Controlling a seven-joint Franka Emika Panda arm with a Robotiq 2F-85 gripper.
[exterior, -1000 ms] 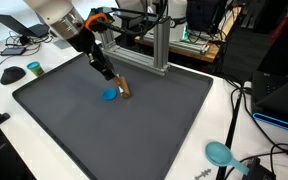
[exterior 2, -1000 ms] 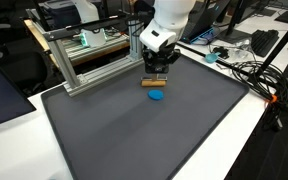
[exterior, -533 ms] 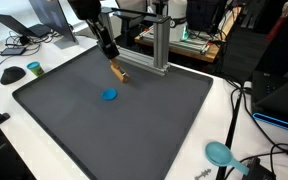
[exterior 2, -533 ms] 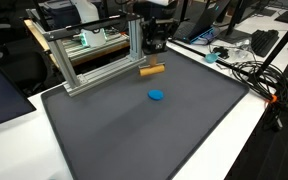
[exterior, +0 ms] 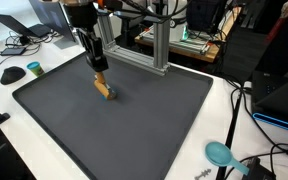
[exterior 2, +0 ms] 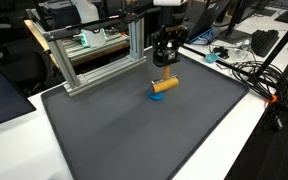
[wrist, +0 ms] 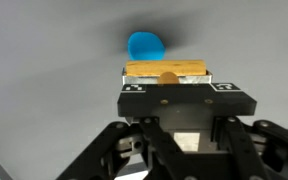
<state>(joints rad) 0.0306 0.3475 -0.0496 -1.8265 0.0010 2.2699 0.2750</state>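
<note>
Gripper point(exterior: 100, 78) on a black wrist, pointing down over the mat. Jaws clamped on the handle of a small wooden roller point(exterior: 105, 90). Wrist view confirms this: roller point(wrist: 184, 69) is pinched at the gripper point(wrist: 168, 80), tan face toward the lens.

Roller's long axis runs crosswise to the fingers, side to side in the wrist view. In an exterior view the roller point(exterior 2: 165, 85) sits close to level, one end a touch higher. It hangs low under the gripper point(exterior 2: 165, 73). It clears the mat.

Key relation: a blue disc point(wrist: 145, 45) lies flat on the mat just beyond the roller's long side in the wrist view, offset toward one end and not centred under the hand. In an exterior view the disc point(exterior 2: 159, 97) peeks out from below the roller, nearly touching it by eye. In the opposite exterior view the disc also peeks out from below the roller.

Carrier: dark grey mat point(exterior 2: 114, 140) on a white table point(exterior: 44, 150). Roller and disc sit in the half of the mat toward the aluminium frame point(exterior 2: 94, 60), about midway along that edge and inboard of it.

Off the mat: a teal scoop point(exterior: 219, 152) near one corner with cables beside it, and a dark mouse point(exterior: 12, 74) on the table past the opposite side. Both are well apart from the hand.
</note>
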